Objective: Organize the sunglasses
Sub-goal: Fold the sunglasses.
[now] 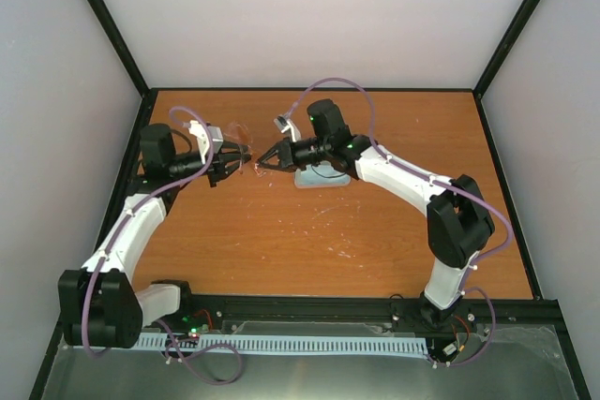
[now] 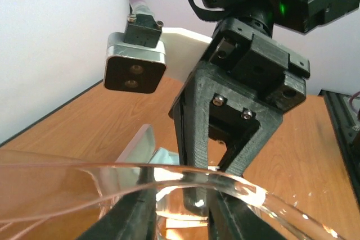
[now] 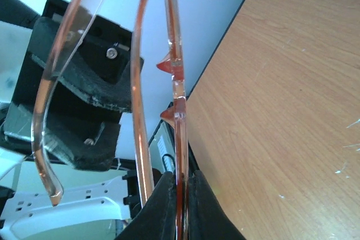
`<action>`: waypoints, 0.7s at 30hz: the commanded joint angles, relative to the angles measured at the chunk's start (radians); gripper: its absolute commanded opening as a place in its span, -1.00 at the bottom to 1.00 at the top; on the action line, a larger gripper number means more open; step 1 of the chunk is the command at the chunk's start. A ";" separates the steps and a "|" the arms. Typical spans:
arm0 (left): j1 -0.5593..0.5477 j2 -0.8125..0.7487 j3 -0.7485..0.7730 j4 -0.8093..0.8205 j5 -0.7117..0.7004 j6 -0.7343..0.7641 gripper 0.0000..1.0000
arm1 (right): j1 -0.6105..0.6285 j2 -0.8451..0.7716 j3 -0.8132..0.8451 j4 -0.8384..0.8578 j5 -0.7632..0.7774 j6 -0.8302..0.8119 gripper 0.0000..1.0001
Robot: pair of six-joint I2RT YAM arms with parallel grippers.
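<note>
The sunglasses (image 1: 246,149) have a thin translucent orange frame and hang above the table between my two grippers. My right gripper (image 1: 262,162) is shut on the front frame beside the nose pads, seen edge-on in the right wrist view (image 3: 181,206), where the sunglasses (image 3: 177,82) stand upright. One temple arm curves off to the left in front of my left gripper (image 3: 62,119). In the left wrist view the sunglasses (image 2: 242,189) arc across my left gripper (image 2: 183,217), whose fingers stand apart. My left gripper (image 1: 241,162) faces the right one tip to tip.
A light blue rigid object (image 1: 323,178) lies on the wooden table under my right wrist and also shows in the left wrist view (image 2: 163,158). Walls close the table on three sides. A black rail (image 1: 309,311) runs along the near edge.
</note>
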 commanded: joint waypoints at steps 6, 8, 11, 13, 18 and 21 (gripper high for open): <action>-0.005 -0.100 0.003 -0.273 -0.110 0.191 -0.51 | -0.028 -0.062 0.025 -0.031 0.176 -0.036 -0.94; 0.001 -0.114 0.001 -0.342 -0.167 0.244 -0.87 | -0.035 -0.064 0.034 -0.059 0.203 -0.048 -0.94; 0.020 -0.146 0.004 -0.363 -0.170 0.257 -0.99 | -0.036 -0.063 0.045 -0.131 0.267 -0.080 -0.95; 0.023 -0.165 0.013 -0.331 -0.174 0.214 -0.99 | -0.036 -0.060 0.045 -0.158 0.279 -0.092 -0.94; 0.023 -0.162 0.034 -0.165 -0.145 0.064 -0.99 | -0.036 -0.048 0.037 -0.183 0.266 -0.114 -0.94; 0.022 -0.135 0.051 -0.069 -0.104 -0.022 -0.99 | -0.034 -0.047 0.042 -0.173 0.228 -0.117 -0.94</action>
